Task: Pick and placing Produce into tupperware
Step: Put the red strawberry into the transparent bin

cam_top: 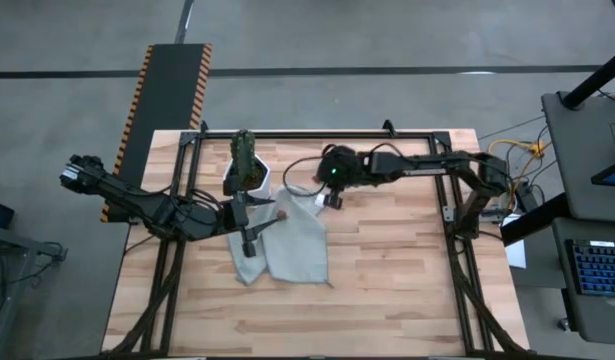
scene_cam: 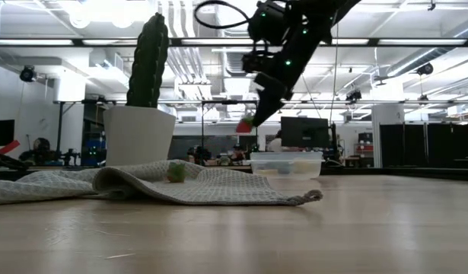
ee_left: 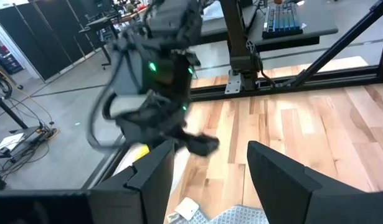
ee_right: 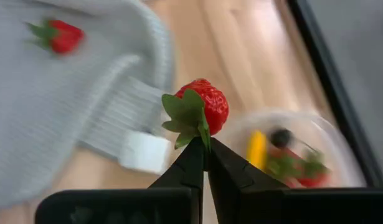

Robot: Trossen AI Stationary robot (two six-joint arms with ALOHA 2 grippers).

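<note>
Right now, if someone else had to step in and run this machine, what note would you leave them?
Right hand: shut on a strawberry by its leaves, held in the air just short of the tupperware.
Left hand: open, empty, waiting over the grey cloth near the cactus pot.
Done: the tupperware already holds a yellow piece, a dark berry and something red.
Left: drop this strawberry in, then fetch the second strawberry lying on the cloth.

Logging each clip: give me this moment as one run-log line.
right gripper: shut on strawberry, raised beside container | left gripper: open, over cloth | another strawberry on cloth
</note>
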